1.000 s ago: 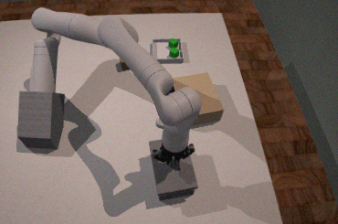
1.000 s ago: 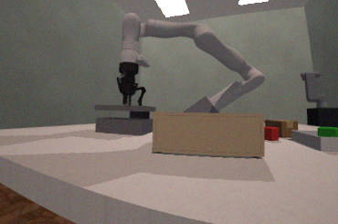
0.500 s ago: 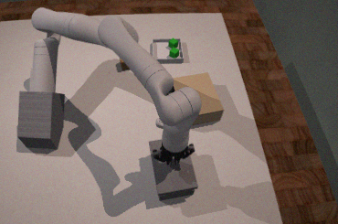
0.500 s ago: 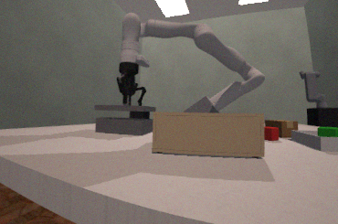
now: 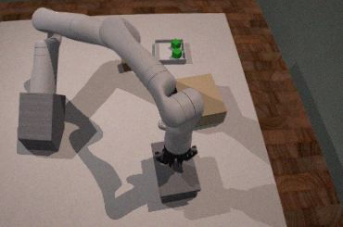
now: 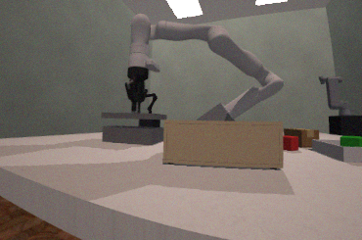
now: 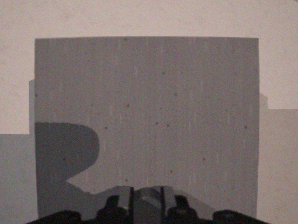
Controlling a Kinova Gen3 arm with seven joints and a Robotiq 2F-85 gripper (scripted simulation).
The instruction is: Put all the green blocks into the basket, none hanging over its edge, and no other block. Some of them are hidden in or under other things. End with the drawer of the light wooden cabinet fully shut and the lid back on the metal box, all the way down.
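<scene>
Exterior view has the grey lid [image 5: 178, 183] [image 6: 117, 115] [image 7: 150, 90] hanging just above the metal box [image 5: 181, 198] [image 6: 128, 134], at 5 o'clock in the top view, fingers [image 5: 176, 166] [image 6: 137, 111] nearly together, clamped on its handle, so I'd guess we're re-lidding: ease straight down until seated, then let go.

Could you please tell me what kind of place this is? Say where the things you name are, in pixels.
Probably a robotics lab or test room: a jointed robot arm [image 5: 134, 55] [image 6: 240, 58] stands on a white table [image 5: 125, 122] [image 6: 147, 208], with green blocks [image 5: 176, 48] [image 6: 351, 141] and a metal box [image 5: 178, 180] [image 6: 132, 134].
</scene>
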